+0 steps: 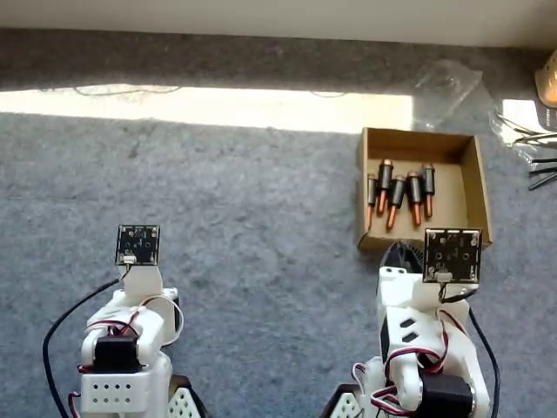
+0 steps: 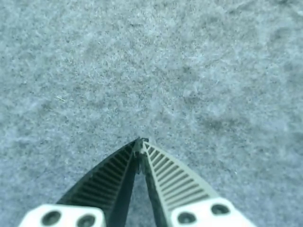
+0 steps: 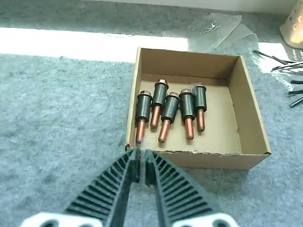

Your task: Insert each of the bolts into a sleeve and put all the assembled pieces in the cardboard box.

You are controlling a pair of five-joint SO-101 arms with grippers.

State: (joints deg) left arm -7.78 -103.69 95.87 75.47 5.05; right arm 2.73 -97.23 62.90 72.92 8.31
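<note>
- Small open brown cardboard box – you will find it toward the far right of the grey carpeted surface, well apart from the left arm.
- Five assembled pieces, each a copper-coloured bolt in a black cylindrical sleeve – they lie side by side on the box floor, heads toward the far wall and bare shanks toward the near wall.
- Right gripper: note that its ribbed jaws are drawn together with the barest slit between them, gripping nothing; the tips sit just before the box's near wall, by its near left corner.
- Left gripper: jaws pressed tip to tip, nothing in them, over bare carpet.
- Crumpled clear plastic bag: lies just beyond the box's far wall.
</note>
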